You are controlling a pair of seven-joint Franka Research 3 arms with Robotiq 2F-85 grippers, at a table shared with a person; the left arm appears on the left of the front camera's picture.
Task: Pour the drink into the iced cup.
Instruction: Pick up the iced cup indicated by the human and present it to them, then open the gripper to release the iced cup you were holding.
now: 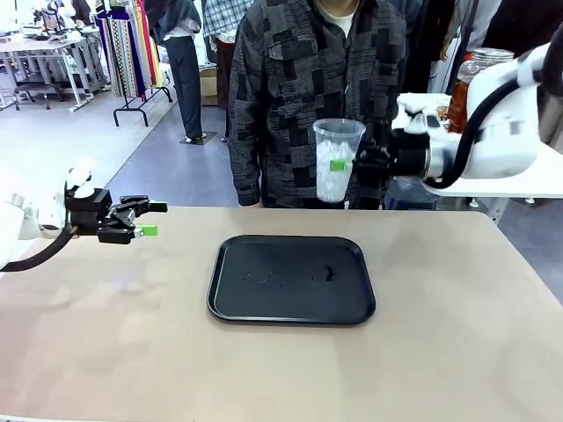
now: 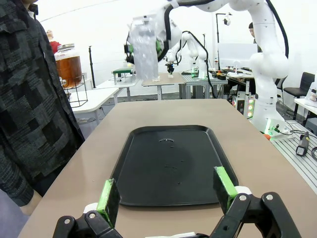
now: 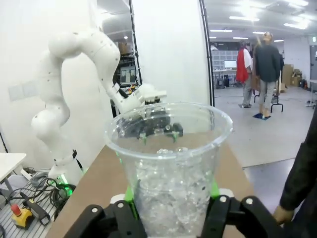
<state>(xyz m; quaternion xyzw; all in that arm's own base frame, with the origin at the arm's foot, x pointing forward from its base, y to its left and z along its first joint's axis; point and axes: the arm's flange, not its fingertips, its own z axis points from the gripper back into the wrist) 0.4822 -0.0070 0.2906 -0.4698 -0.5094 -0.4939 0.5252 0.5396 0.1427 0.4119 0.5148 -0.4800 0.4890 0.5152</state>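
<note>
**A:** Holding anything, the right gripper?

**B:** Yes. Its green-padded fingers are clamped around a clear plastic cup packed with ice. The cup is upright, just above the centre of the front frame, in front of a person in a dark patterned shirt.

**A:** And the left gripper?

**B:** Released. Its jaws are spread wide with nothing between them, at the left edge of the frame, hovering over the beige table.

**A:** Where is the amber-brown drink?

**B:** Upper right of the front frame, inside a large clear glass dispenser jar with a lid. The right arm partly hides it, and it sits well apart from the cup.

**A:** Anything on the table?

**B:** A black rectangular tray lies flat mid-frame, with a few dark specks on it.
</note>
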